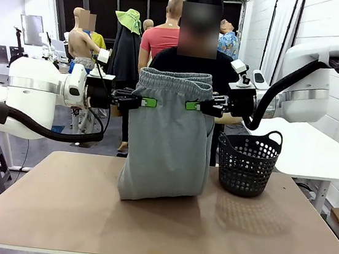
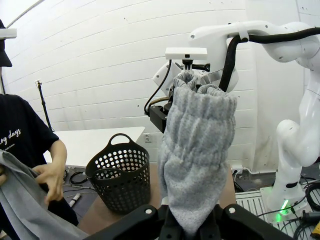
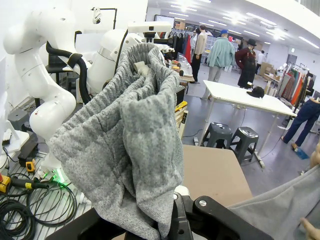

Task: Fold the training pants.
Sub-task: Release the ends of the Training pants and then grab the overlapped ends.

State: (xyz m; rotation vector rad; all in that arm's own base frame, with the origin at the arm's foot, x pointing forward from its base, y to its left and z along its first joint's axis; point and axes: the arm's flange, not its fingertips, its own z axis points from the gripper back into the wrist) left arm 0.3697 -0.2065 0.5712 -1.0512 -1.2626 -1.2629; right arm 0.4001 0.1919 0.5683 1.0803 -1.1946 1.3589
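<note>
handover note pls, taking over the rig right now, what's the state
Left gripper: shut on the waistband of the training pants, at its left end.
Right gripper: shut on the waistband's right end.
Pants: hang upright between the grippers, with the bottom end resting on the table beside the black basket.
Person's hand: on grey cloth at the far side; I can't tell if it's the pants' legs.
Done: waistband gripped and held up.
Left: lay the pants down and fold them.
</note>
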